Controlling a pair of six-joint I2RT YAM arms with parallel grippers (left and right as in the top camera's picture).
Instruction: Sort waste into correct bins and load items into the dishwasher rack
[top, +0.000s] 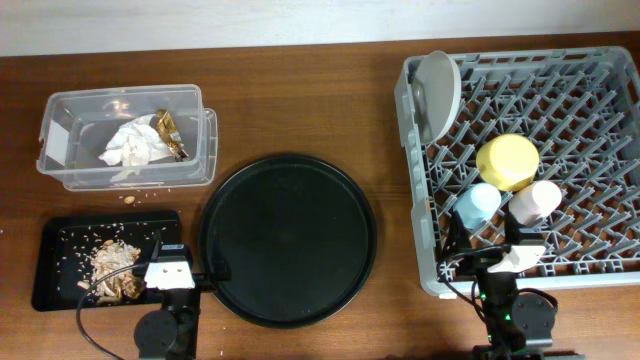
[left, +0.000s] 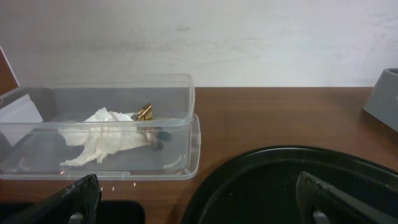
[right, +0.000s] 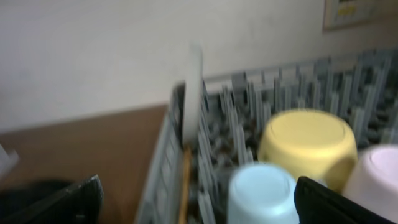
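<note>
The clear tub (top: 60, 110) at the back left holds the white napkins (top: 135, 146) and the gold-brown wrapper (top: 168, 132); it also shows in the left wrist view (left: 180, 99). The shallow black tray (top: 55, 285) holds the food scraps (top: 112, 262). The dishwasher rack (top: 590, 120) holds the grey plate (top: 438, 92) upright, the upturned yellow bowl (top: 507, 161), the blue cup (top: 477, 207) and the pink cup (top: 535, 202). My left gripper (top: 172, 270) (left: 199, 208) is open and empty between the two black trays. My right gripper (top: 497, 258) (right: 199, 205) is open and empty at the rack's front-left edge.
A large round black tray (top: 288, 238) lies in the middle, between the black tray and the rack. A few crumbs lie on the table in front of the tub. The right wrist view is blurred.
</note>
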